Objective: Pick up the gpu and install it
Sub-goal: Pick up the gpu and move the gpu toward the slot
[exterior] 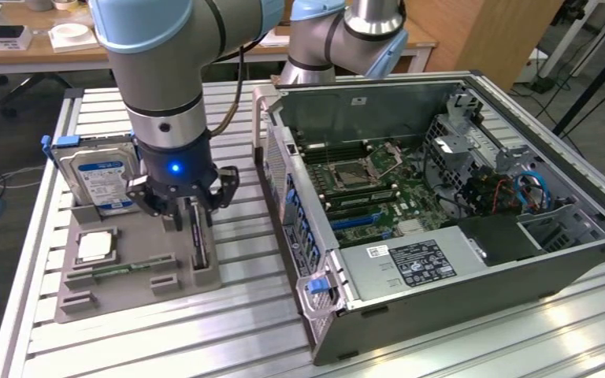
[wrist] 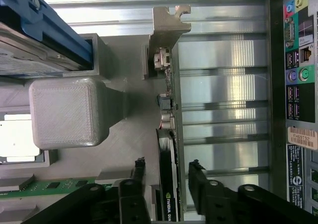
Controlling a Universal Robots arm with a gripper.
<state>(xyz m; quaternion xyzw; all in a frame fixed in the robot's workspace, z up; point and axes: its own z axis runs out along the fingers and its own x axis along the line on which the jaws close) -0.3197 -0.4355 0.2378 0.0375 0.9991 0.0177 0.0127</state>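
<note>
From where I stand, the gripper (exterior: 190, 224) hangs straight down over the grey holder tray (exterior: 124, 298), and the gpu (exterior: 199, 250) stands on its long edge in a slot there, just beside the computer case (exterior: 281, 157); in the wrist view the fingers (wrist: 139, 173) straddle the card (wrist: 166, 115) with a sliver of daylight on each side, so they are spread and grasp nothing yet. To do this well, I think the pads should meet the flat faces squarely, centred along the card and clear of the silvery bracket (wrist: 169, 20) at its far end; an off-centre pinch could tip it in the slot.

Room is tight on one side: the hard drive (exterior: 98, 177) stands upright near the wrist, and a blocky grey post (wrist: 67, 112) of the tray sits close beside the card; the case wall rises on the other side. Straight above the card looks open; the case lies on its side with its lid off.
</note>
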